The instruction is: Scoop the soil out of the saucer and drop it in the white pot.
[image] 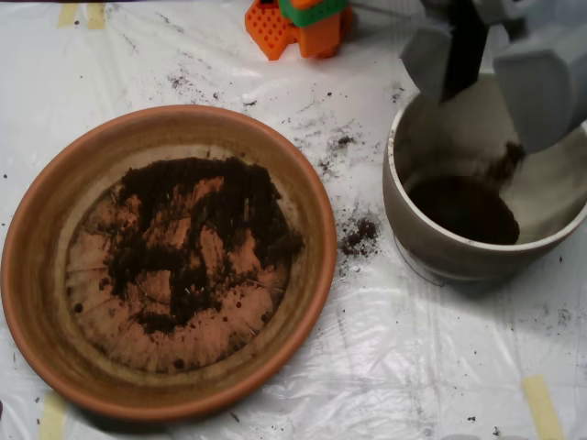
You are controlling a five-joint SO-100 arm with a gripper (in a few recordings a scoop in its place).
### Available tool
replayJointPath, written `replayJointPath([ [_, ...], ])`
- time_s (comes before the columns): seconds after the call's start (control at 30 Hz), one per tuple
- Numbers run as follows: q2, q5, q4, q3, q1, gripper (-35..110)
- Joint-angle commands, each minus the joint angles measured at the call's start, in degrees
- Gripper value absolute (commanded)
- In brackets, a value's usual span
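Scoop (491,69) hung over pot (431,240) at far right, halves parted w/ a dark gap, released; some soil (194,236) was in pot. Saucer (312,266) sat left, well apart from pot, holding thin soil patch; open plastic sheet (394,367) between & near. No legible writing.

1. The claw (495,69) is cut off by the top and right edges, and its shells are blurred.
2. The right side of the white pot (431,229) is cropped by the frame, and part of its rim is covered by the claw.
3. The orange and green blocks (298,23) are cut off at the top edge.
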Motion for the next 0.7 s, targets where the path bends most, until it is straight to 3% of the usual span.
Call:
replayJointPath([
  [0.0, 3.5, -0.4, 1.3, -2.0, -1.4, 36],
  [0.33, 6.0, 3.2, 1.0, -0.1, -0.1, 39],
  [0.67, 2.9, 6.8, -0.4, 0.2, 22.8, 42],
])
